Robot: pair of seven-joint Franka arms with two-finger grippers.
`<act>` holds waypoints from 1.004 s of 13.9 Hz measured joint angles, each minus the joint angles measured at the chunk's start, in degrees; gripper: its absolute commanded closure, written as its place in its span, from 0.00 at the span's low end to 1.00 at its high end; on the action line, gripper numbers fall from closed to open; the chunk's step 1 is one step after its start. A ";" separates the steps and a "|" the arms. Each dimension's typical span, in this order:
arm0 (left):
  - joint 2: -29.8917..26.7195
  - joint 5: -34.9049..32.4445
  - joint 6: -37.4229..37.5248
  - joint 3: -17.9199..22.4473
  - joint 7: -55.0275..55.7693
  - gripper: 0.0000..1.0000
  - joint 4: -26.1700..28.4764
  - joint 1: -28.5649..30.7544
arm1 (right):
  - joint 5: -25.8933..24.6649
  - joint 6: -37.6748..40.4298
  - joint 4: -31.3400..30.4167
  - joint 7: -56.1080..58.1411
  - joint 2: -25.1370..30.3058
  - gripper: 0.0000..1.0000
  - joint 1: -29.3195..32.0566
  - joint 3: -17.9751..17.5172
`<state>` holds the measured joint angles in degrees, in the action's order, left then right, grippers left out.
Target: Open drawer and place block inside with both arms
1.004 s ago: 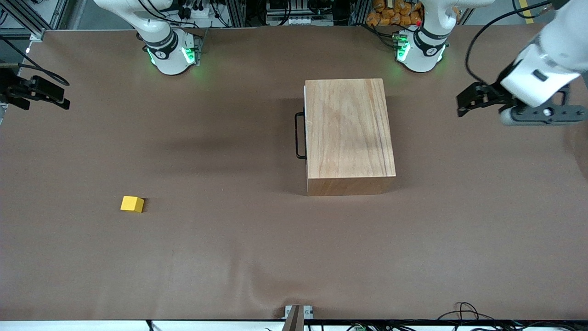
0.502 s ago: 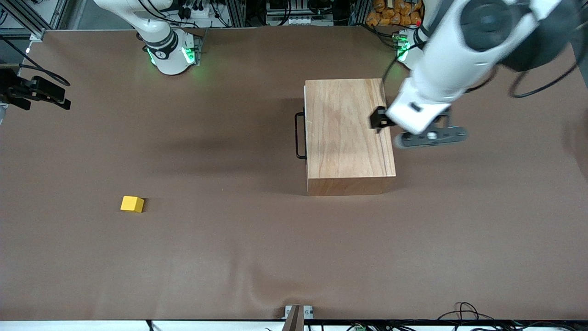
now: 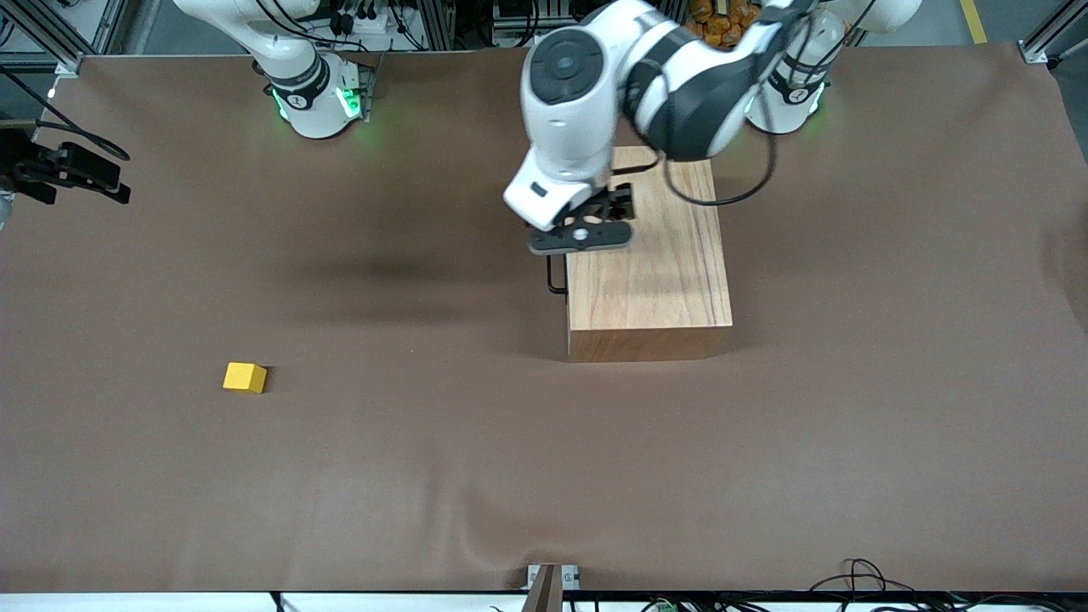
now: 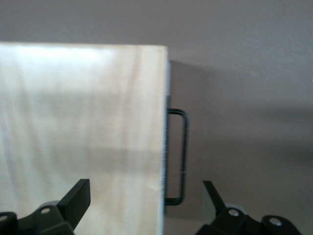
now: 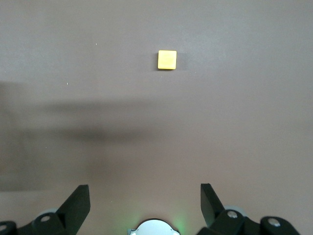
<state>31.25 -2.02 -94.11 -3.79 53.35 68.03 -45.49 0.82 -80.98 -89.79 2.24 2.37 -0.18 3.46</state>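
Observation:
The drawer [image 3: 564, 255] is shut in its light-wood box [image 3: 654, 272], and its black wire handle [image 3: 554, 282] faces the right arm's end of the table. My left gripper [image 3: 586, 225] hovers open over the box's handle edge. In the left wrist view the handle [image 4: 182, 152] and the drawer's white front [image 4: 165, 147] lie between the open left gripper's [image 4: 145, 200] fingers, well below them. The yellow block [image 3: 245, 377] lies on the mat, nearer the front camera and toward the right arm's end. My right gripper [image 3: 68, 170] waits open, high over that end of the table; its wrist view shows the block [image 5: 167, 59].
A brown mat [image 3: 476, 459] covers the whole table, slightly wrinkled near the front edge. The two arm bases [image 3: 319, 98] [image 3: 786, 98] glow green along the farthest edge. A small bracket [image 3: 551, 580] sits at the nearest edge.
The left arm has swung from the left arm's end of the table across the box, and its gripper is now over the handle edge. The right arm, block and drawer have not moved.

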 measured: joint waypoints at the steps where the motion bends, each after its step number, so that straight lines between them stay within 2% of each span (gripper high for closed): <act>1: 2.57 -0.01 -1.61 0.83 3.05 0.00 -1.82 -2.15 | 0.00 0.03 0.00 -0.18 0.00 0.00 0.00 0.00; 4: 7.86 -0.04 -5.55 2.09 7.49 0.00 -4.97 -6.34 | -0.01 0.02 -0.02 -2.57 -0.18 0.00 -0.02 0.00; 9: 10.22 -0.06 -5.53 3.22 7.94 0.00 -5.71 -9.50 | 0.01 -0.11 -0.04 -5.65 -2.15 0.00 -0.11 -0.02; 14: 14.68 -0.30 -3.18 7.98 13.90 0.00 -5.65 -14.92 | 0.01 -0.10 0.32 -5.68 -2.24 0.00 -0.80 -0.04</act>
<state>45.93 -2.31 -97.29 4.19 67.26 62.38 -60.42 0.83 -81.08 -89.47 -3.45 0.13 -0.99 3.42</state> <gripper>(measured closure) 0.000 0.000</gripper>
